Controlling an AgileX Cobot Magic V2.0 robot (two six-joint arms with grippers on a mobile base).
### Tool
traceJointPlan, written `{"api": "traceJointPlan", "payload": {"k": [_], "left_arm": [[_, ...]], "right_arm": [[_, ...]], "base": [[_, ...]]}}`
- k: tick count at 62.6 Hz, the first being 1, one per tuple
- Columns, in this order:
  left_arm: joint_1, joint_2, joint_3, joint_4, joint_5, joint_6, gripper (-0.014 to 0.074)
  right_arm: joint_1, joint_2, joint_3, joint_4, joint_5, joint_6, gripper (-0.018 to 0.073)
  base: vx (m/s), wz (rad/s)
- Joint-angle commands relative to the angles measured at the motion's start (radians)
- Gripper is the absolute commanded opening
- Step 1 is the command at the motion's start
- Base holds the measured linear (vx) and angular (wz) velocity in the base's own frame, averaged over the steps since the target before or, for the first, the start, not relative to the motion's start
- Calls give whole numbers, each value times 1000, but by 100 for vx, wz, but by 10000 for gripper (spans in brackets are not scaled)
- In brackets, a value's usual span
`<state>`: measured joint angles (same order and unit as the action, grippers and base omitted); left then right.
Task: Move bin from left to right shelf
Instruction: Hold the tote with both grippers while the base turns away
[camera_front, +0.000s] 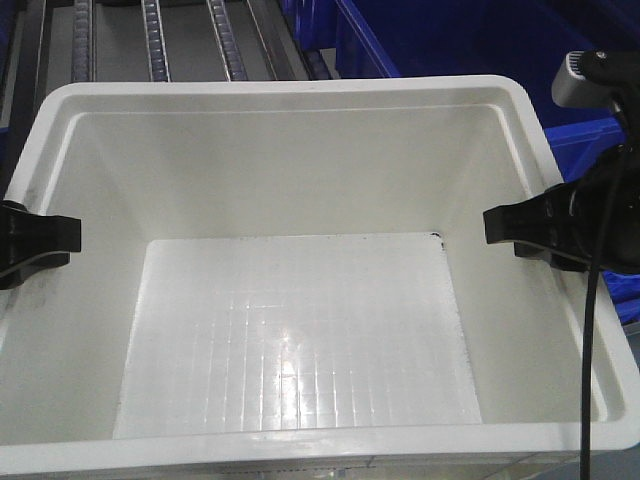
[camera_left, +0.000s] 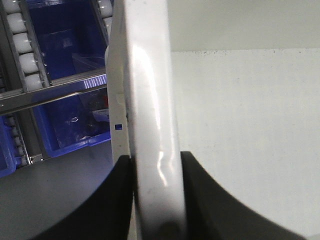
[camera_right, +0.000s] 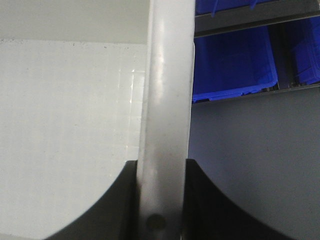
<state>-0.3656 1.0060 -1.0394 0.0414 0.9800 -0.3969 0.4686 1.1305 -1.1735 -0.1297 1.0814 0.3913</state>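
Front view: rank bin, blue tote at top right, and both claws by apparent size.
1. bin, fills most of the frame.
2. blue tote, only partly in view and farther back.
3. left claw and right claw: the right one looks larger.

Colour log: large white rectangular plastic bin (camera_front: 300, 150), black left gripper (camera_left: 156, 160), black right gripper (camera_right: 160, 165).
Bin floor: faint square grid. Dark blue plastic totes (camera_front: 450, 40); white plastic rollers (camera_left: 30, 50).
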Motion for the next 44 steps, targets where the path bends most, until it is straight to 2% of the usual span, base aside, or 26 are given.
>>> {"api": "traceJointPlan", "payload": {"k": [1,44], "left_arm": [[3,-30,-33,57,-72,34,31],[3,-30,-33,57,-72,34,31]], "right_arm": [[-14,-35,-39,-130,-72,-7,74],[-14,-35,-39,-130,-72,-7,74]], "base": [[-15,-19],[-10,-31]]}}
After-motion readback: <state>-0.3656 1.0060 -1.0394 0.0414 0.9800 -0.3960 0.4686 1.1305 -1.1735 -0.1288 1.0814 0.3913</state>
